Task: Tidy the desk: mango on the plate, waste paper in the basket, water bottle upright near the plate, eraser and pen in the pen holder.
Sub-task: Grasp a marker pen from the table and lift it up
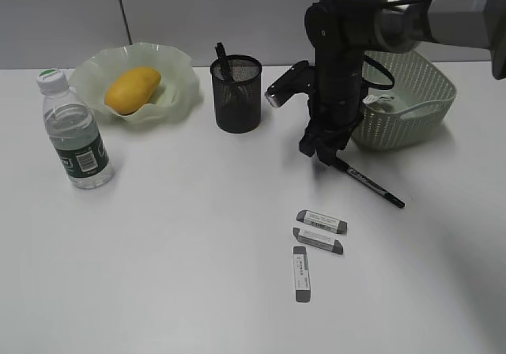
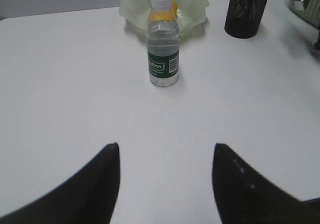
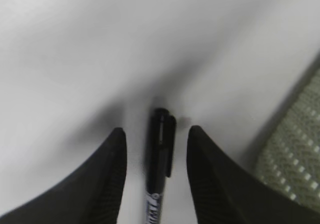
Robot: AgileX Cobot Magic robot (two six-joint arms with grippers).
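Observation:
A black pen lies on the white desk in front of the basket. My right gripper points down over the pen's cap end. In the right wrist view this gripper is open, one finger on each side of the pen, with a gap on both sides. Three grey erasers lie nearer the front. The mango rests on the plate. The water bottle stands upright beside it. The pen holder holds a dark pen. My left gripper is open and empty.
A whitish crumpled lump lies inside the basket. The basket's woven side is close to the right of my right gripper. In the left wrist view the bottle, plate and pen holder stand far ahead.

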